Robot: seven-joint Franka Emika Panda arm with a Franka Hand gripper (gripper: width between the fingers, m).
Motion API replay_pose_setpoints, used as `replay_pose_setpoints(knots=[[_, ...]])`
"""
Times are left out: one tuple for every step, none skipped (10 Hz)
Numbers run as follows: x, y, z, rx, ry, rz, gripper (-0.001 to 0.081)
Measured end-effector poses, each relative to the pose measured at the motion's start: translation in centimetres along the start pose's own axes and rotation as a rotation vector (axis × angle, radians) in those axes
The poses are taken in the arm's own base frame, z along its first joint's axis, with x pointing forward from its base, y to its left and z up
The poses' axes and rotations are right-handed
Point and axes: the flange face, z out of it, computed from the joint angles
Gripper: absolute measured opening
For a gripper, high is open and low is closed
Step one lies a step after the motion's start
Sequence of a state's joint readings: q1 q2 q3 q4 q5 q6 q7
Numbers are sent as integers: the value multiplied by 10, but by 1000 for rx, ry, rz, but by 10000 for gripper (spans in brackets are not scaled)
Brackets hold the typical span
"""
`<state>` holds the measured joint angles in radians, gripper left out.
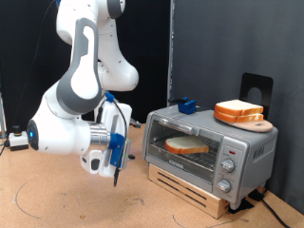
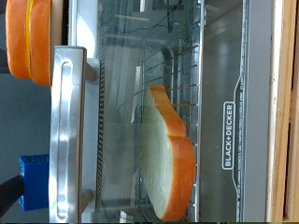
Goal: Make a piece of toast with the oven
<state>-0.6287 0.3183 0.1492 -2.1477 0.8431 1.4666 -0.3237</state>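
Here is the oven (image 1: pixel 211 144), sitting on a low wooden stand toward the exterior view's right, door shut, and through the glass the piece of toast (image 1: pixel 188 145) lies flat on the wire rack inside. The wrist view looks straight through that glass: the piece of toast (image 2: pixel 168 154) with its pale face and golden-brown crust fills the middle, and the brand strip of the oven (image 2: pixel 230 135) runs alongside it. On the oven's roof a wooden board (image 1: pixel 249 123) carries the other slices (image 1: pixel 238 111), stacked, and a small blue object (image 1: pixel 185 104) sits nearer the roof's far left corner. The arm hangs at the exterior view's left, clear of the oven, with the tool (image 1: pixel 117 171) pointing nearly level well above the brown tabletop (image 1: pixel 66 204), blue-trimmed fingers showing. Nothing is seen between those fingers, and they are spread fully open.
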Motion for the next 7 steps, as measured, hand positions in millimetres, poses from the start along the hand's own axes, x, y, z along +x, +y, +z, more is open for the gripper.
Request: replay_pose_setpoints(knots=[[-2, 0, 1, 2, -15, 1, 810], [-1, -2, 2, 24, -30, 29, 810], [7, -10, 2, 63, -25, 41, 810], [18, -15, 3, 88, -20, 39, 810], [30, -21, 4, 93, -8, 28, 810], [40, -27, 6, 82, -5, 13, 810], [50, -33, 9, 68, -15, -3, 810]])
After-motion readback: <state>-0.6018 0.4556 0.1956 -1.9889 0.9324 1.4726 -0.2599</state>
